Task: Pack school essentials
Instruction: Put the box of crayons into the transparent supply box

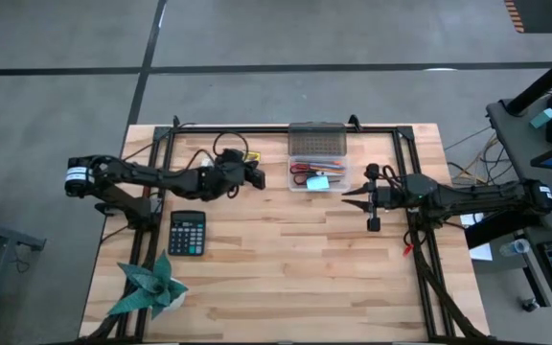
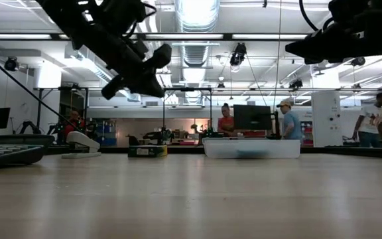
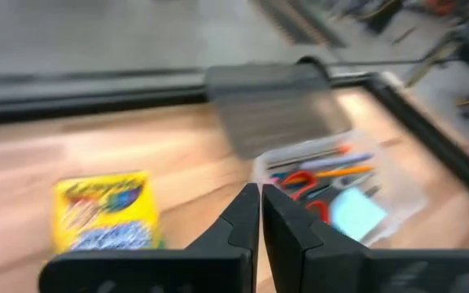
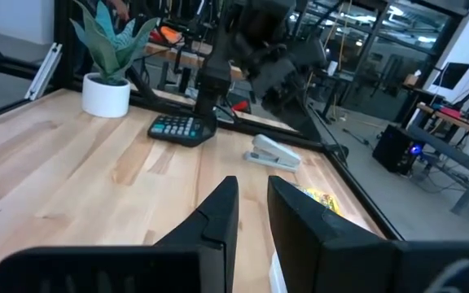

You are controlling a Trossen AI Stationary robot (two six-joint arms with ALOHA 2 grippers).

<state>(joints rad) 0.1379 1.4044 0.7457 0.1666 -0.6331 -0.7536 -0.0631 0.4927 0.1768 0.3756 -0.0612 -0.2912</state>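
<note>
Clear plastic forms the open box [image 1: 318, 176] near the far edge of the worktop [image 1: 286, 278], its grey lid [image 1: 317, 143] folded back toward that edge. We read this as the packing container, left open so things can be dropped in from above. Inside it we can make out red-handled scissors [image 3: 300, 181], a few pens [image 3: 344, 171] and a light-blue note pad [image 3: 355, 213].

Our left hand [image 3: 260, 213] hangs above the worktop just on the left side of the box, its fingers pressed together with nothing between them. The yellow-green crayon box [image 3: 104, 210] lies flat on the wood close below and beside this hand, outside the container; we judge it the one essential left to pack, and the hand's place over it suggests it is next in line. A white stapler [image 4: 273, 152] sits further toward the left edge.

Our right hand [image 1: 373, 197] waits on the right side of the box, raised off the wood; its fingers stand a little apart and we see nothing held between them.

The black calculator [image 1: 187, 233] and the green potted plant [image 1: 148, 286] sit toward the near left corner, well apart from the box, and look like bystanders.
</note>
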